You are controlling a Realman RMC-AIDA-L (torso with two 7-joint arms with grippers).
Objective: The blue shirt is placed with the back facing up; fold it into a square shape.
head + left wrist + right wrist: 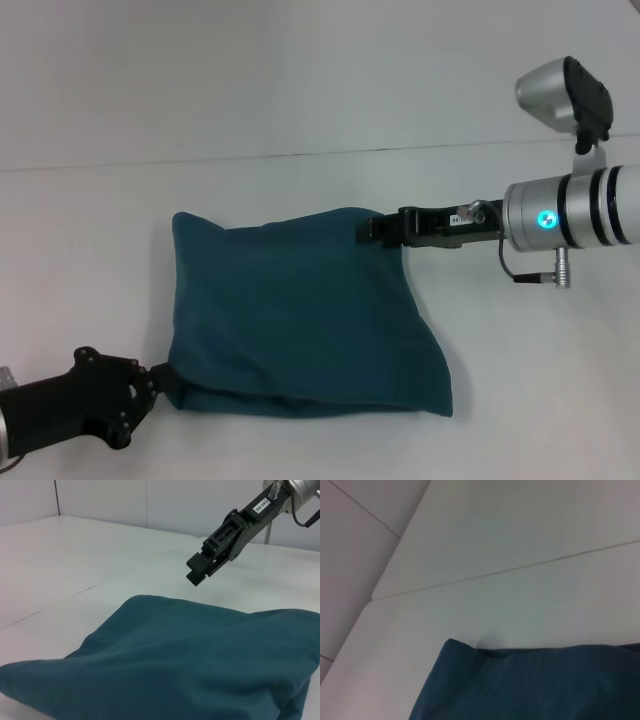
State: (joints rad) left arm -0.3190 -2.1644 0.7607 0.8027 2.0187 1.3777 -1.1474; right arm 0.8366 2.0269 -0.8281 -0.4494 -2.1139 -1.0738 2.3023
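The blue shirt lies folded, nearly square. The right gripper, fingers partly open, hovers above its far corner; the left gripper sits at the near corner, grip unclear. Next, probably squaring the edges.

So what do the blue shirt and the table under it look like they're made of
The blue shirt looks like soft matte knit cloth, probably cotton: it sags, puffs and creases with no sheen. The table looks like smooth hard white laminate or painted board, faintly glossy, with a thin seam line.
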